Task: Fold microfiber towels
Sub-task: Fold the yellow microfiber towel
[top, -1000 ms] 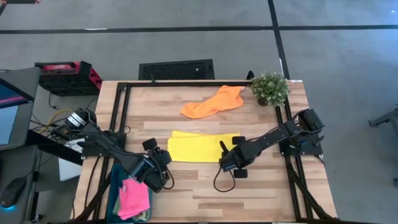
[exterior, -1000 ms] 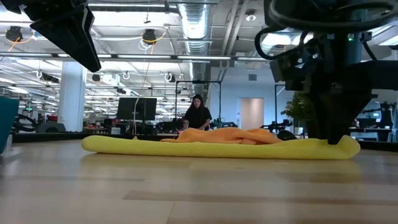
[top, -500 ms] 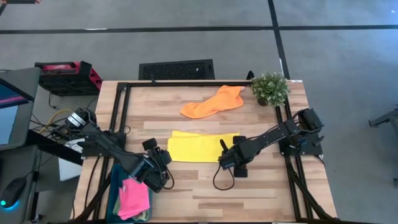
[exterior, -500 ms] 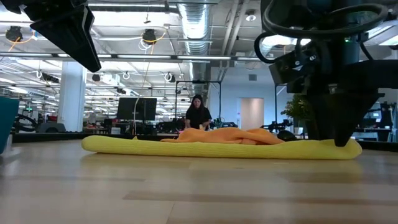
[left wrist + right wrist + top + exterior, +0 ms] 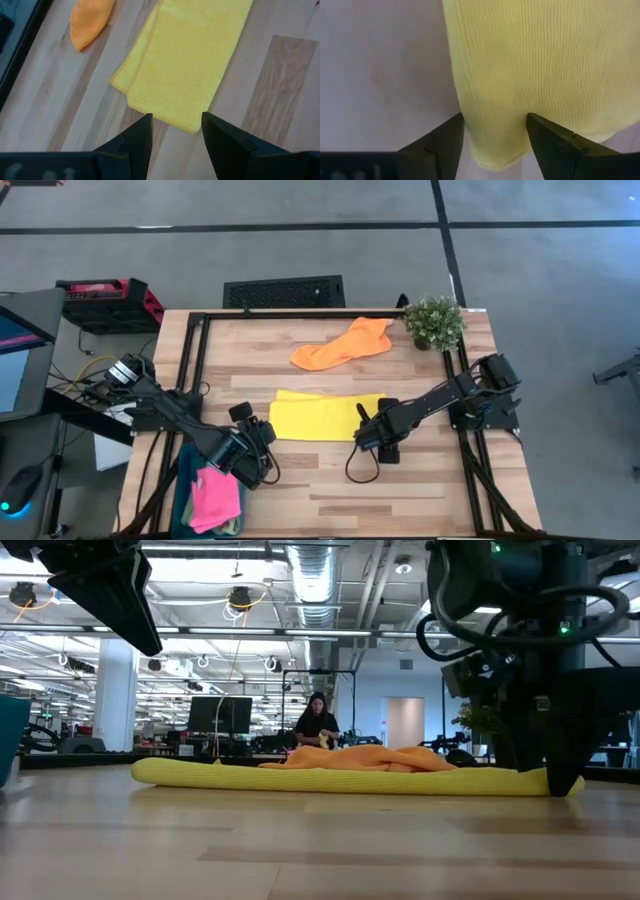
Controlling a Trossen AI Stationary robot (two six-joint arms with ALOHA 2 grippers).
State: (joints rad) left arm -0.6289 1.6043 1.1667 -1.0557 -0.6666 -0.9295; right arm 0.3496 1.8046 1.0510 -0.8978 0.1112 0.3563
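At the table's left edge a hot pink towel lies in a teal bin, with a bit of light green cloth showing at the bin's near end. Just beside it the left gripper waits above the wood, its fingers partly open with nothing between them, pointing toward the near corner of the yellow towel.

That yellow towel lies folded into a long flat strip across the middle of the table; from table height it reads as a low yellow roll. Behind it, nearer the far edge, the orange towel sits crumpled and unfolded.

At the strip's right end the right gripper stands low over the cloth, fingers parted on either side of the towel's end, not pinching it. Farther right, a small potted plant stands at the table's far corner. A person shows in the room beyond.
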